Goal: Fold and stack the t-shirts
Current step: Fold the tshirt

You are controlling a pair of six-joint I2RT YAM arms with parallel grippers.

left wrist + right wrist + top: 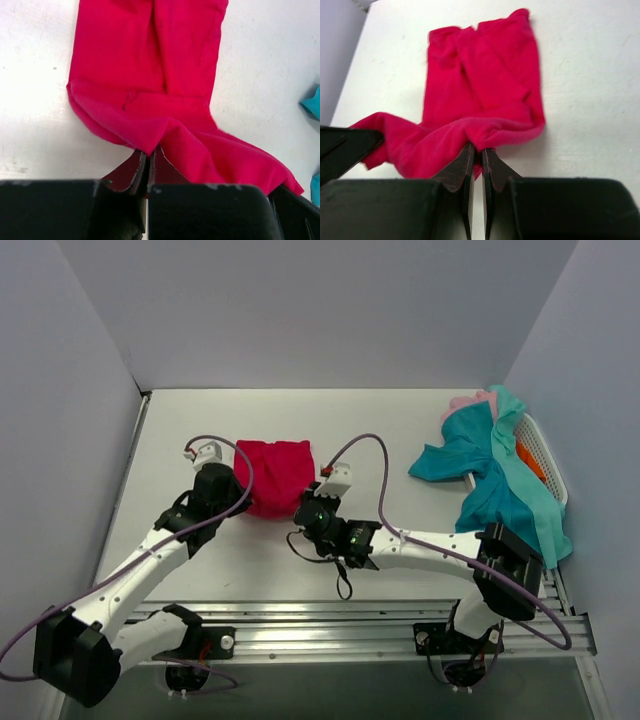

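The crimson red t-shirt lies partly folded on the white table, a narrow strip running away from the arms. My left gripper is shut on its near left corner, where the cloth bunches at the fingertips. My right gripper is shut on its near right corner; the red cloth is pinched there too. Both hold the near edge lifted well up. Several teal t-shirts and a pale pink one hang in a heap over the basket at the right.
The white slotted basket stands at the right edge of the table under the heap, with something orange inside. Grey walls close the table at the left, back and right. The metal rail with the arm bases runs along the near edge.
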